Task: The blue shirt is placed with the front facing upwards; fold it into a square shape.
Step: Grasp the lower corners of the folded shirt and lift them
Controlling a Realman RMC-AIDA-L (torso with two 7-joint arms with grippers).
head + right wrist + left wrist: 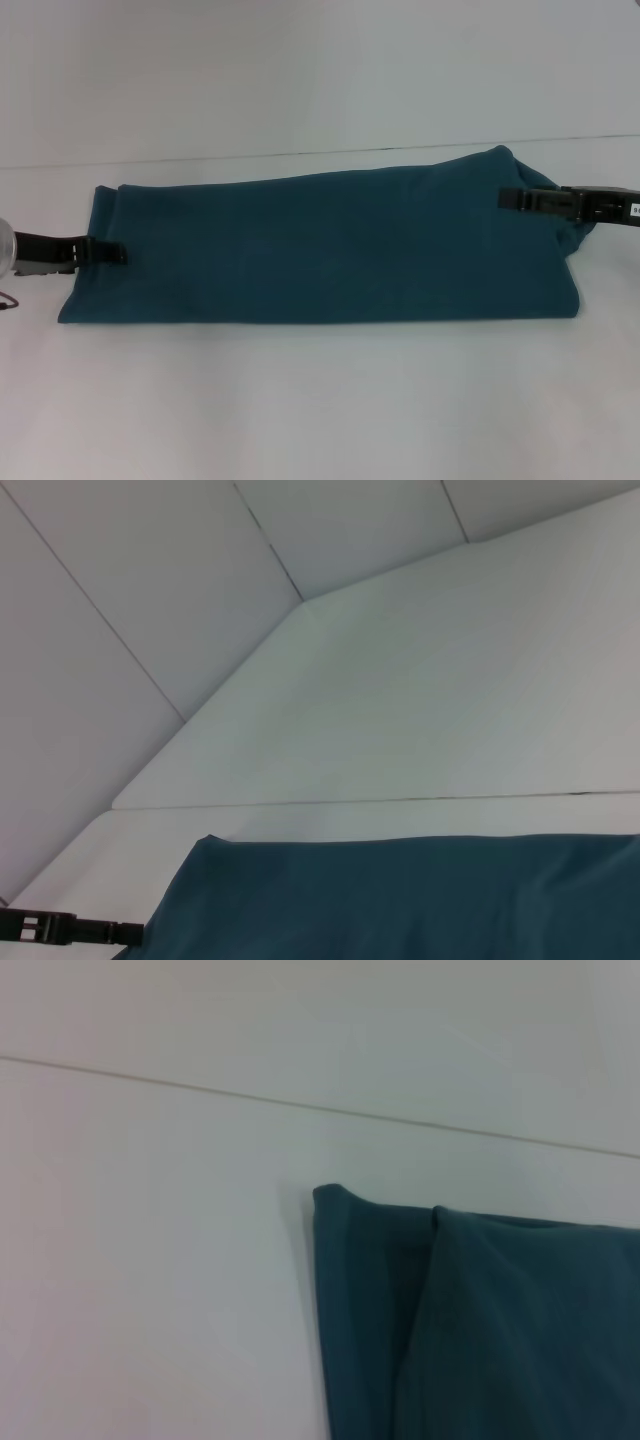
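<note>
Head view shows us the blue shirt (330, 245) already folded into a long, narrow band lying across the middle of the white table (320, 400), running from nine o'clock to three o'clock. No lettering and no sleeves show on the upper face, so we judge that the lengthwise folds are done and the band has yet to be shortened into a square.

The left gripper (105, 254) sits at the nine o'clock end, its dark fingers lying flat at the cloth's short edge and touching it. We cannot tell how far apart they are there, or whether fabric is actually caught between them. The right gripper (520, 199) is at the three o'clock end, towards two o'clock, reaching in over the cloth, which humps up a little around it; here too we cannot tell whether its fingers are spread or pinching.

In the left wrist view, a layered corner of the shirt shows one fold lying over another, which fits a garment doubled along its length.

What is left, as we read it, is to bring one end of the band over onto the other, perhaps more than once, and flatten the result.
</note>
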